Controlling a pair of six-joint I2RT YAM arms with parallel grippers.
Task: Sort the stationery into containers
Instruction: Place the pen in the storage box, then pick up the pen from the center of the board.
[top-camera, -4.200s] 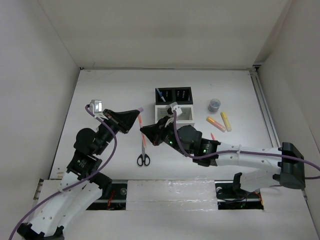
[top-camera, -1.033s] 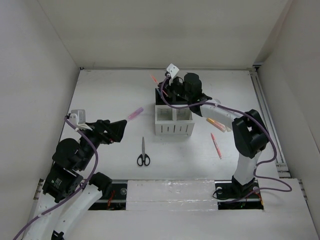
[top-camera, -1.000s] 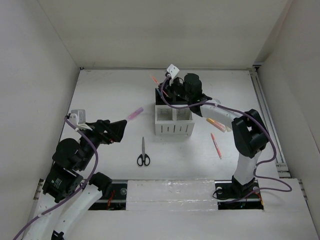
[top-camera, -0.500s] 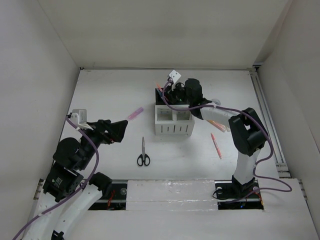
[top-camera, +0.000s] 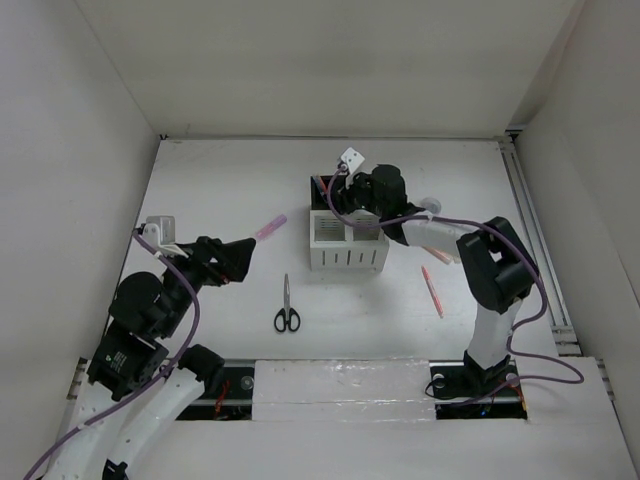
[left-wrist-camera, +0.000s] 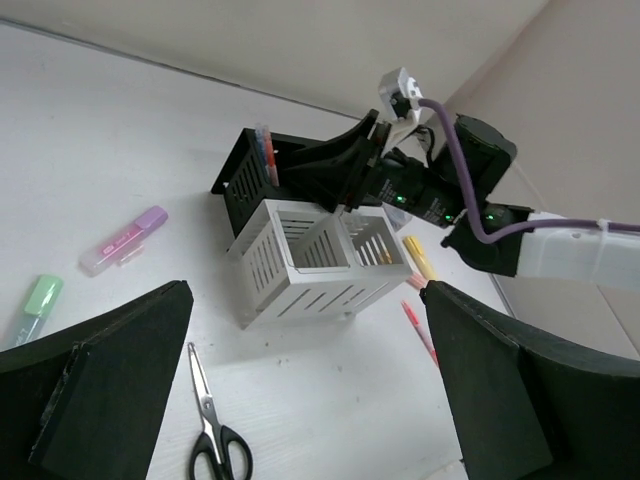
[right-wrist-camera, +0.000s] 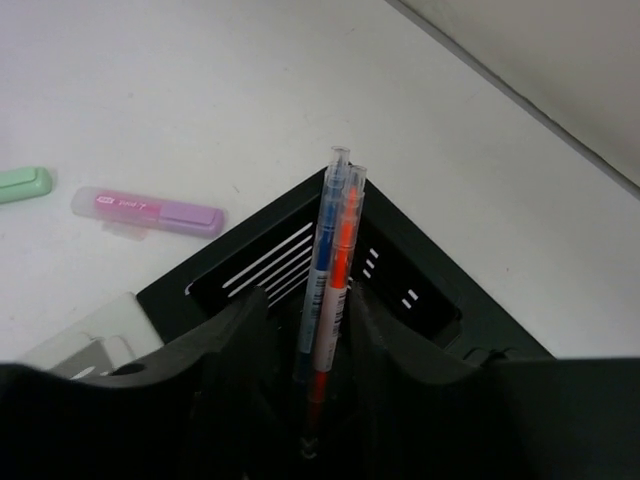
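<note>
My right tool (right-wrist-camera: 307, 300) over black container (right-wrist-camera: 420, 300)
I see it part-open around orange pen (right-wrist-camera: 345, 240) and blue pen (right-wrist-camera: 323, 235) (both inside); left tool (left-wrist-camera: 307, 290) wide open, empty.

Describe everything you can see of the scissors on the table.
The scissors lie flat and shut on the white table. Their two black looped handles, plastic by the look, point towards the near edge. The slim grey metal blades point away from it. They lie apart from the white organizer box, off its near left corner, and nothing but the table touches them.
</note>
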